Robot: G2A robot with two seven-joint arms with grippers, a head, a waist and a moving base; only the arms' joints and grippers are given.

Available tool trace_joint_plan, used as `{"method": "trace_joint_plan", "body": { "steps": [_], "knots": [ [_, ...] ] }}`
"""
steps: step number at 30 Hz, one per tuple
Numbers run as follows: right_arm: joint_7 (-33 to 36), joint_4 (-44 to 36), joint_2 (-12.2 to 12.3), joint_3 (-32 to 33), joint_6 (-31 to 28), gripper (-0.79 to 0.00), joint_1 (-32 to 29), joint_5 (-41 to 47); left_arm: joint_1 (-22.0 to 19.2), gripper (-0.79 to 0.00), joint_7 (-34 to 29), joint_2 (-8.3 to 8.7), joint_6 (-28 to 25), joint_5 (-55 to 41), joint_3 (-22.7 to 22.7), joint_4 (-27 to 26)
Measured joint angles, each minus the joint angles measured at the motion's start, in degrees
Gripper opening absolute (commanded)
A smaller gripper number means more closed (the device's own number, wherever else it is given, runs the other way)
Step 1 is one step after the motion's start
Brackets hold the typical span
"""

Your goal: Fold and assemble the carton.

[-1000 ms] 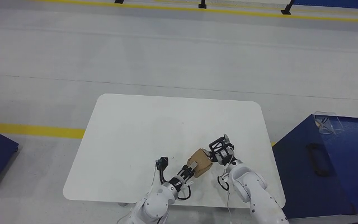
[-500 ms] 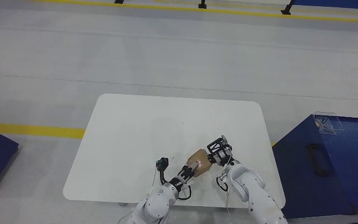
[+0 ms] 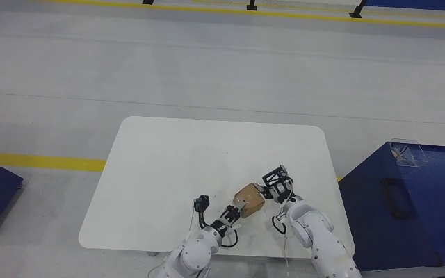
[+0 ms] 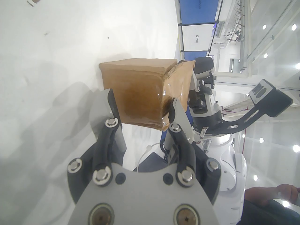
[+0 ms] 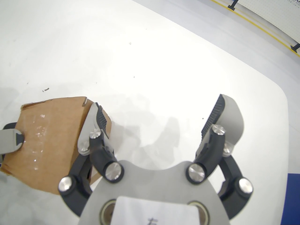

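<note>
Left gripper: fingers closed onto the brown carton, one pad on each of two opposite faces, bracing it where it stands on the white table, near the front edge and right of the middle. Right gripper: spread wide with nothing between its fingers, one finger lying just against the carton's right-hand wall. Step in hand, by judgement: box squared up, a loose flap on its right side not yet closed. The next move likely calls for the right gripper to press that flap flat without pushing the carton out of the left's hold.
</note>
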Motion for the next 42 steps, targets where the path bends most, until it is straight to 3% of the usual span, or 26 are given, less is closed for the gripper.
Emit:
{"method": "trace_joint_plan", "body": {
  "steps": [19, 24, 25, 27, 28, 32, 35, 39, 42],
  "knots": [
    [-0.3, 0.3, 0.2, 1.7, -0.5, 0.000, 0.2, 1.9, -0.8, -0.394, 1.7, 0.00, 2.2, 0.9, 1.3, 0.9],
    [-2.4, -2.0, 0.7, 2.8, -5.2, 0.000, -1.7, 3.4, -0.7, -0.357, 2.0, 0.07, 2.1, 0.9, 1.3, 0.7],
    [-2.2, -2.3, 0.8, 2.8, -5.9, 0.000, -2.0, 2.6, -0.6, -0.329, 2.1, 0.09, 2.1, 0.9, 1.3, 0.6],
    [-1.3, -2.2, 1.0, 2.5, -5.8, 0.000, -2.3, 0.3, -0.4, 0.000, 2.3, 0.14, 1.7, 0.9, 1.3, 0.3],
    [-0.9, -2.0, 1.0, 2.2, -5.3, 0.000, -2.3, -0.4, -0.3, 0.000, 2.5, 0.16, 1.4, 0.9, 1.3, 0.0],
    [-0.8, -0.9, 0.8, 1.2, -4.0, 0.000, -1.6, -0.7, 1.5, 0.000, 6.8, 0.48, -3.7, 3.0, 0.8, -2.8],
    [-1.2, -0.8, 0.8, 1.4, -4.2, 0.000, -1.4, -0.2, 4.3, 0.000, 10.5, 0.98, -11.5, 5.0, 0.4, -5.8],
    [-1.5, -1.2, 0.9, 3.6, -3.2, 0.000, -1.4, 2.9, 6.5, 0.000, 16.1, 1.86, -20.4, 14.5, -0.5, -8.2],
    [1.7, 0.2, 0.7, 4.2, 0.7, 0.000, -0.1, 4.4, 6.4, 0.000, 15.5, 1.84, -19.9, 14.2, -0.5, -8.2]
  ]
}}
